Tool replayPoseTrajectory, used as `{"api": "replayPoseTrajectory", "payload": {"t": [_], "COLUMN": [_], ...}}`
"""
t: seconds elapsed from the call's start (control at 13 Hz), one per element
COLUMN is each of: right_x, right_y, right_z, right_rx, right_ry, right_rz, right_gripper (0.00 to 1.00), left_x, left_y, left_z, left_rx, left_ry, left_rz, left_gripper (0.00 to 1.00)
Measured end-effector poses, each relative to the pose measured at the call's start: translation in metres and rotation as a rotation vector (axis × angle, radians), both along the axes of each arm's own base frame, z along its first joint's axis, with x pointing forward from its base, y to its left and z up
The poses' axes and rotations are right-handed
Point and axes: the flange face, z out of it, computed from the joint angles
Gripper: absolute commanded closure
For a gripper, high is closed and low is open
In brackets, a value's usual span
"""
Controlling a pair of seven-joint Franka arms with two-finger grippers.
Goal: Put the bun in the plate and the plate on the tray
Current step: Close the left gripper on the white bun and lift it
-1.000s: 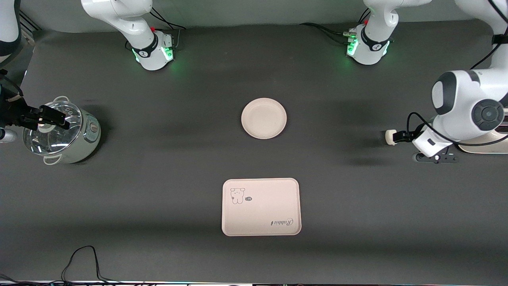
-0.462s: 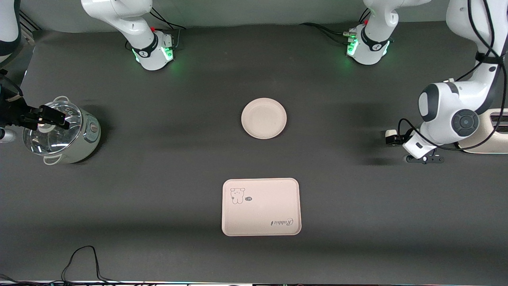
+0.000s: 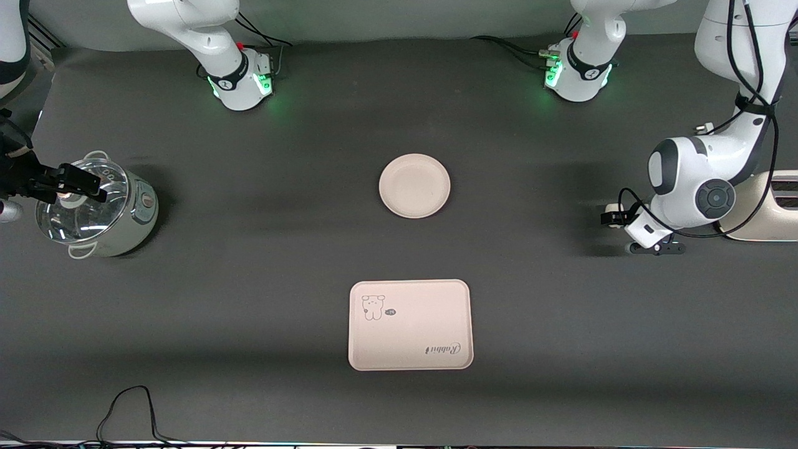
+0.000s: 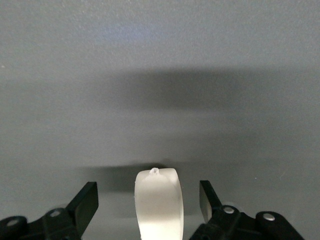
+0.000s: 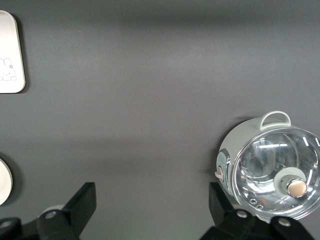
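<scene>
The bun [image 3: 612,207] lies on the dark table at the left arm's end, beside the plate's row. It also shows in the left wrist view [image 4: 157,205]. My left gripper [image 3: 614,216] is open and low around the bun. In the left wrist view the gripper [image 4: 148,192] has a gap between the bun and each finger. The round cream plate [image 3: 414,186] sits mid-table, empty. The printed tray [image 3: 409,325] lies nearer the front camera than the plate, empty. My right gripper [image 3: 87,185] waits open over the pot and is empty in the right wrist view [image 5: 152,210].
A pale green pot with a glass lid [image 3: 93,209] stands at the right arm's end and shows in the right wrist view [image 5: 272,172]. A cream appliance [image 3: 773,215] sits at the left arm's end. A black cable [image 3: 128,405] lies by the front edge.
The left arm's wrist has swung toward the table's middle and closed in on the bun, which stays about where it was. The right arm has not moved.
</scene>
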Motion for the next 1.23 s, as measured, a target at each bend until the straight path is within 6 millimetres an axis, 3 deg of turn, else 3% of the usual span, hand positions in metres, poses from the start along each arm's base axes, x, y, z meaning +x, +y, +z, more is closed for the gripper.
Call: {"api": "replayPoseTrajectory", "payload": {"t": [0.31, 0.54, 0.69, 0.77, 0.92, 1.23], "right_x": [-0.001, 0.000, 0.000, 0.000, 0.000, 0.000], "right_y": [0.000, 0.000, 0.000, 0.000, 0.000, 0.000], "right_z": [-0.002, -0.004, -0.004, -0.004, -0.004, -0.004], "right_rx": [0.001, 0.000, 0.000, 0.000, 0.000, 0.000], "right_ry": [0.012, 0.015, 0.015, 0.015, 0.016, 0.016], "right_rz": [0.000, 0.000, 0.000, 0.000, 0.000, 0.000], "right_gripper": [0.00, 0.00, 0.00, 0.00, 0.00, 0.00], "left_x": [-0.003, -0.001, 0.004, 0.009, 0.025, 0.058], "left_y": [0.000, 0.000, 0.001, 0.001, 0.003, 0.012], "left_z": [-0.003, 0.001, 0.021, 0.041, 0.101, 0.263], "left_rx": [0.000, 0.000, 0.002, 0.004, 0.008, 0.005], "left_ry": [0.000, -0.008, -0.009, -0.001, 0.011, 0.017], "left_rz": [0.000, 0.001, 0.002, 0.004, 0.001, -0.026], "left_gripper": [0.66, 0.66, 0.66, 0.65, 0.65, 0.65]}}
